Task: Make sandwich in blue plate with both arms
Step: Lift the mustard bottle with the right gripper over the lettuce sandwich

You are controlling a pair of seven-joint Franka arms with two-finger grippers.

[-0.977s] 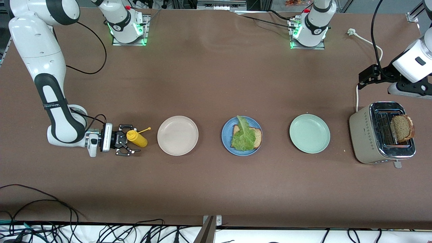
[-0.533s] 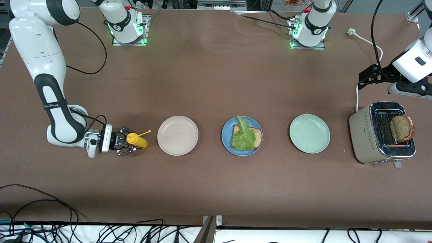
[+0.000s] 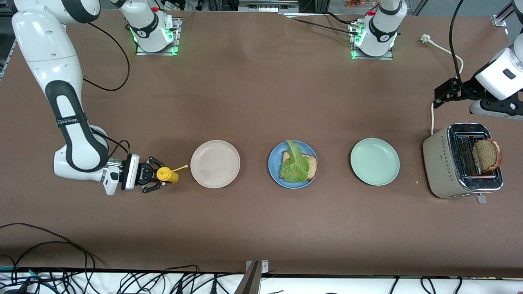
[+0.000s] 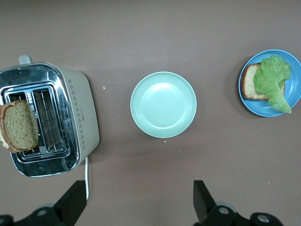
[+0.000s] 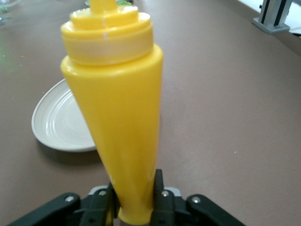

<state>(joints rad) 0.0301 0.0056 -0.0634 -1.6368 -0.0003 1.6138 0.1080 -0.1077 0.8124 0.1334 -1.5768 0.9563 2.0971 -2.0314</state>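
Observation:
The blue plate (image 3: 273,165) (image 4: 294,94) sits mid-table and holds one brown bread slice (image 3: 312,165) (image 4: 249,84) under a green lettuce leaf (image 3: 295,165) (image 4: 272,80). A second bread slice (image 3: 486,155) (image 4: 19,126) sticks out of the toaster (image 3: 439,159) (image 4: 82,113). My right gripper (image 3: 157,178) (image 5: 134,202) is shut on the base of a yellow squeeze bottle (image 3: 167,175) (image 5: 113,117), whose nozzle points toward the beige plate. My left gripper (image 3: 443,93) (image 4: 136,207) hangs open high over the table beside the toaster, holding nothing.
A beige plate (image 3: 215,164) (image 5: 61,122) lies between the bottle and the blue plate. A pale green plate (image 3: 374,161) (image 4: 163,104) lies between the blue plate and the toaster. The toaster's white cord (image 3: 432,118) runs toward the arms' bases.
The right gripper's jaws have closed onto the yellow bottle, and the hand with the bottle has shifted slightly toward the front camera. The left arm has stayed still.

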